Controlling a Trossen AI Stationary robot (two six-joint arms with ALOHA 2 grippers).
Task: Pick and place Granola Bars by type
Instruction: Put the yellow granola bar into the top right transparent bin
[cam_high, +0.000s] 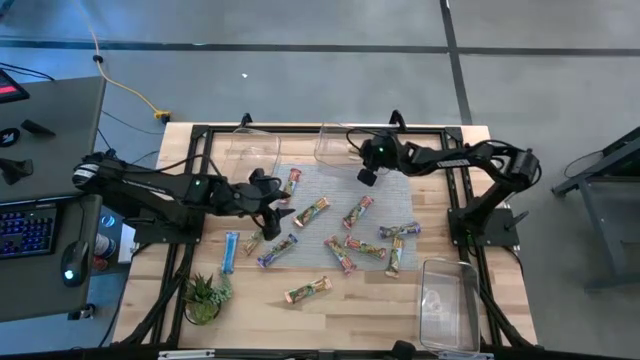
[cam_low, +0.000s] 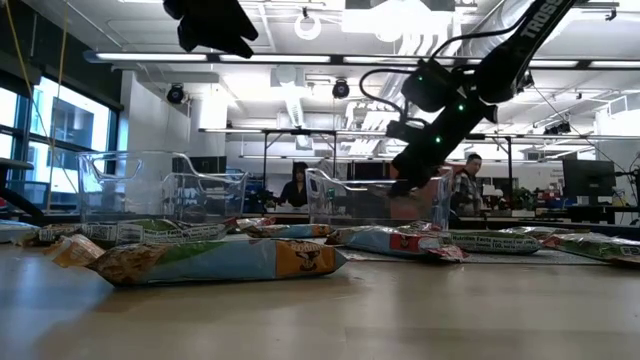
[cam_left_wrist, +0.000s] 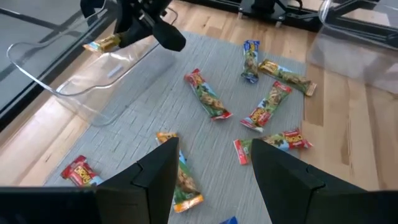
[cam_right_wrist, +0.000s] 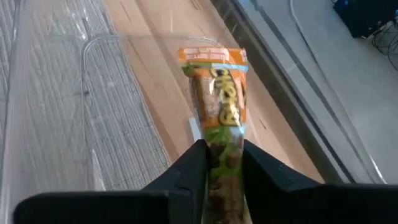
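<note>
Several granola bars lie flat on the grey mat (cam_high: 330, 200): red ones (cam_high: 292, 182) (cam_high: 358, 211), green-tan ones (cam_high: 312, 211) (cam_high: 308, 290) and a blue one (cam_high: 231, 250) on the wood. My left gripper (cam_high: 272, 212) hovers open above the mat's left part; in the left wrist view its fingers (cam_left_wrist: 214, 149) stand over a green-tan bar (cam_left_wrist: 180, 180) without touching it. My right gripper (cam_high: 366, 175) is shut on a green-and-orange bar (cam_right_wrist: 221, 87) over the far middle clear bin (cam_high: 335, 143). My right gripper pinches one end of the green-and-orange bar (cam_right_wrist: 221, 140) between its two fingers. The rest of the bar sticks out ahead of the fingertips, in line with the fingers. It is lifted clear, above the wood and the clear bin's edge (cam_right_wrist: 93, 43); it also shows in the left wrist view (cam_left_wrist: 102, 43).
A second clear bin (cam_high: 255, 150) stands at the far left of the mat and a third (cam_high: 447, 300) at the near right. A small potted plant (cam_high: 205, 295) stands at the near left. The black frame (cam_high: 190, 170) runs round the table. People show in the room behind (cam_low: 297, 185).
</note>
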